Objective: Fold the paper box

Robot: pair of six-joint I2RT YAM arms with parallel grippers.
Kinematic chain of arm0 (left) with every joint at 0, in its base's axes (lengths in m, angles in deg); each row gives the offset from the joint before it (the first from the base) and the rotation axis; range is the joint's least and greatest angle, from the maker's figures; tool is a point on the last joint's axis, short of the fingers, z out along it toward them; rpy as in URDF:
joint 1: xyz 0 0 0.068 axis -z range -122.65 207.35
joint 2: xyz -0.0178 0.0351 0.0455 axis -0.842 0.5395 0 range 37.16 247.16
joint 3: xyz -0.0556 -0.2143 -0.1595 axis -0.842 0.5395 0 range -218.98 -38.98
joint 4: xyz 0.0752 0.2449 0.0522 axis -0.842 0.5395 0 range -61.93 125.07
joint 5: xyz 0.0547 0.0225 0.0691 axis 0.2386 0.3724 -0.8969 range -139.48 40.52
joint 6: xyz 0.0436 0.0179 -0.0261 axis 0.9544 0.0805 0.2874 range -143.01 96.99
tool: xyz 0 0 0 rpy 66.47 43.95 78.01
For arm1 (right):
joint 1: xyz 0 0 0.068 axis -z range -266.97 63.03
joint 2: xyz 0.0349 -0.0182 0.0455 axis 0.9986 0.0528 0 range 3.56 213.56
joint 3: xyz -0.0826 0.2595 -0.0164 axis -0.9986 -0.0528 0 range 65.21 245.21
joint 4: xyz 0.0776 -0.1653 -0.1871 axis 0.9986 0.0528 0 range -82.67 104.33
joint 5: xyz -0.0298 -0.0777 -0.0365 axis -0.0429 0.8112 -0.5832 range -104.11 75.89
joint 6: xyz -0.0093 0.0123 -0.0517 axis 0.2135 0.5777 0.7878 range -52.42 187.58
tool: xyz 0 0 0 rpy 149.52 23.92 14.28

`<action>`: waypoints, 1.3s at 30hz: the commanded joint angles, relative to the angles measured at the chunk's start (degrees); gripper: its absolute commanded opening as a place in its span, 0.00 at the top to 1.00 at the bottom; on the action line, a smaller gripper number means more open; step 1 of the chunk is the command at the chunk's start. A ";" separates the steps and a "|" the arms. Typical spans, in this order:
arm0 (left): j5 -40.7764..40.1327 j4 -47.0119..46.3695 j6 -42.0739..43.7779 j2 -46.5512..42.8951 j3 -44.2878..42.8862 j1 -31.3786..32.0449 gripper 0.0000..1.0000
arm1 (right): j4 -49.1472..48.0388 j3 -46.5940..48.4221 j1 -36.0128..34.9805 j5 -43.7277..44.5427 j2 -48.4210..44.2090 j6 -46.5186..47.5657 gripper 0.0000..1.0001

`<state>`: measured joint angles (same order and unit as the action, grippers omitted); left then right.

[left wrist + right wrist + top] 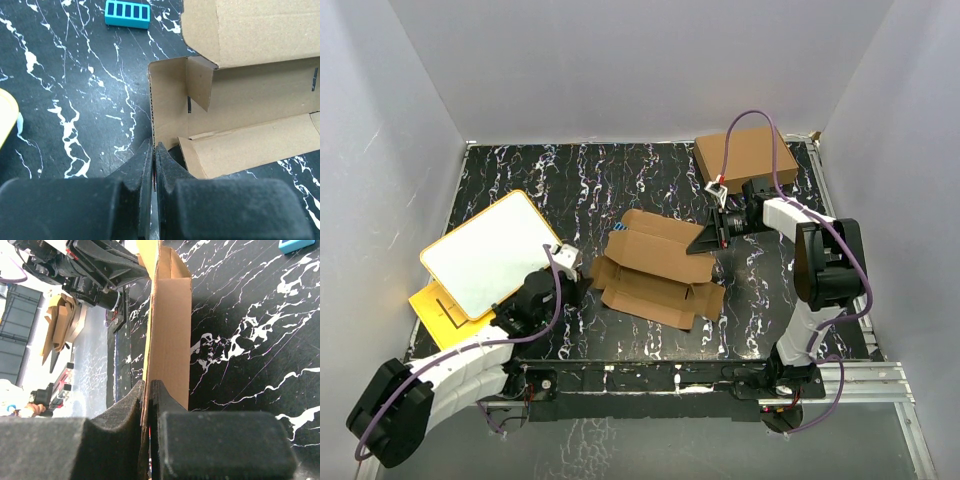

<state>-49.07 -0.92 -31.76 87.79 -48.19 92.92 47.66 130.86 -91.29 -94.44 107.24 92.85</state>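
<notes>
Brown cardboard, the paper box (pixel 658 268) lies half-formed in the middle of the black, white-veined surface (pixel 620 180), its long panels partly raised and several flaps spread flat toward the near edge. The left arm (pixel 450 372) stretches low from the near-left corner, lying almost along the surface and angled toward the centre, so that the left gripper (pixel 576 266) meets the box's left end. In the left wrist view its 2 fingers (pixel 139 170) are pressed together on the thin corrugated edge of an upright end wall, with a short tab folded inward just beyond it. The right arm (pixel 825 262) rises from the near-right base, bends at a high elbow and reaches leftward, bringing the right gripper (pixel 708 240) to the box's right end. The right wrist view shows its fingers (pixel 169 404) closed on the edge of a cardboard panel that stands on edge between them. A small blue block (pixel 618 228) sits on the surface just beyond the box's far-left corner. A white board with a yellow rim (pixel 485 255) lies at the left, overlapping a yellow sheet (pixel 438 305), and a larger brown box (pixel 745 155) sits at the far-right corner, well apart from the paper box.
</notes>
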 commanded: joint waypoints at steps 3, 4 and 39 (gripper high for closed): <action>-0.35 1.56 -4.08 -3.95 1.87 1.57 1.00 | 5.76 0.87 -0.33 -0.42 -0.06 9.28 0.92; -0.28 2.20 -4.61 -4.25 1.73 1.75 1.00 | 6.68 0.95 -0.66 -0.02 -0.39 10.39 0.92; -4.18 -34.47 21.49 22.78 -2.08 3.45 1.00 | 10.49 16.39 -2.10 8.82 -8.13 27.12 0.92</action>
<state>-53.58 -32.94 -13.49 113.43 -51.23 96.09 52.38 147.97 -93.56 -82.40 102.54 108.70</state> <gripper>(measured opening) 0.011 0.087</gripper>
